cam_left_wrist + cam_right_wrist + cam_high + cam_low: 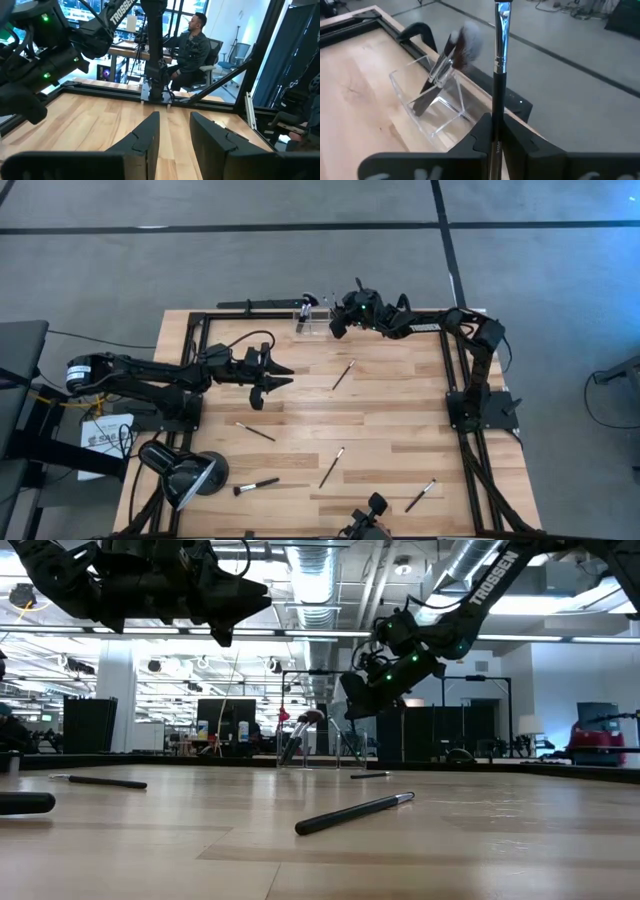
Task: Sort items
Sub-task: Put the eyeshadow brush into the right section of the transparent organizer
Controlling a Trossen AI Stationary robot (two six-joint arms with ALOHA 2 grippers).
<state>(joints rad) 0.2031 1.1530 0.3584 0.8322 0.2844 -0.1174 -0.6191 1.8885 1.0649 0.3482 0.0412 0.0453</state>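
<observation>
The right gripper (492,132) pinches a makeup brush (499,65) by its dark handle, bristle tip pointing away from the fingers. It hovers just beside the clear holder (432,102), which stands at the table's far edge and already has brushes (451,55) leaning in it. The held brush's long axis runs roughly upright, across the claw, so dropping it in means lowering it through the holder's open top. The left gripper (268,376) waits spread and empty, nearer the table's middle. Loose brushes (343,374) lie on the table (400,410), well away from the holder.
</observation>
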